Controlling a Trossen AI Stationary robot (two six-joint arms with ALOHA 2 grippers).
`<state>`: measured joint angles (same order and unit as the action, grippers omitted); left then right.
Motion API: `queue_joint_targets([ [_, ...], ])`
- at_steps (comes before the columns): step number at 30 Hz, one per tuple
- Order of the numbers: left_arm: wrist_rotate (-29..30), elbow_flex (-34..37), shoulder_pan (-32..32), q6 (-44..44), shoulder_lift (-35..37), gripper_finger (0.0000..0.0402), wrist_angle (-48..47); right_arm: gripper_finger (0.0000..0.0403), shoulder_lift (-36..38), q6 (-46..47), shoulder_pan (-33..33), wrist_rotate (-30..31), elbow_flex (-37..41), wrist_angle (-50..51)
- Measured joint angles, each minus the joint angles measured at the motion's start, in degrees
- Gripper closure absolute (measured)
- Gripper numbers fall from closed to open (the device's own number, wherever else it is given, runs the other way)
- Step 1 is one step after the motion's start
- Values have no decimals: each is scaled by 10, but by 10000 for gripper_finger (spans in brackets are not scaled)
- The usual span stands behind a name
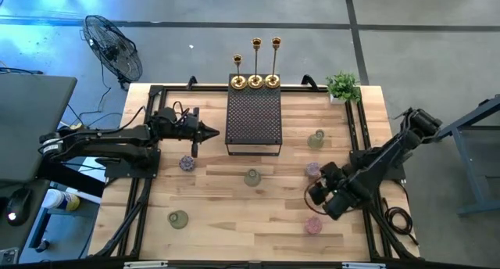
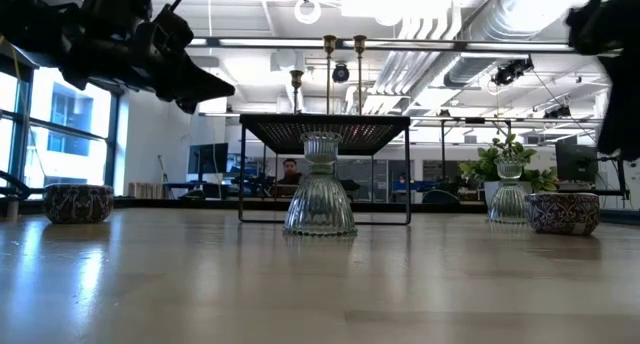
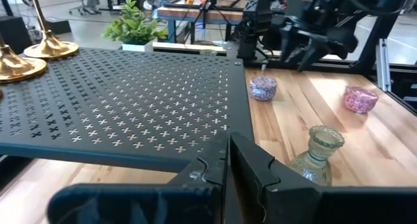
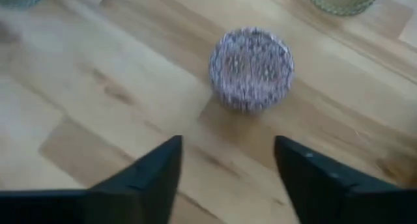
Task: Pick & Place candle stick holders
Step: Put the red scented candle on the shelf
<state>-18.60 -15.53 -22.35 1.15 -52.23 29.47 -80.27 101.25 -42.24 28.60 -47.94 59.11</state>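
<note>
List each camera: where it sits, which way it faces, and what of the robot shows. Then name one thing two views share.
High view: overhead, looking straight down; both arms show, the left gripper beside the black mesh stand, the right gripper over the table.
Low view: table height, looking level across; arms enter from above.
Left wrist view: looks across the stand; own fingers closed.
Right wrist view: looks down at a pink-purple glass cup; own fingers apart.
Shared: three gold candlesticks in high and low views.

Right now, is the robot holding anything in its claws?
No, nothing. The left gripper is shut and empty beside the black stand. The right gripper hangs open over a purple cup.
</note>
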Motion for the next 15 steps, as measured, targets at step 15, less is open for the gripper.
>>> queue_joint_targets([
  [15,-1,0,0,14,0,387,-27,82,0,-210,114,-22,0,-43],
])
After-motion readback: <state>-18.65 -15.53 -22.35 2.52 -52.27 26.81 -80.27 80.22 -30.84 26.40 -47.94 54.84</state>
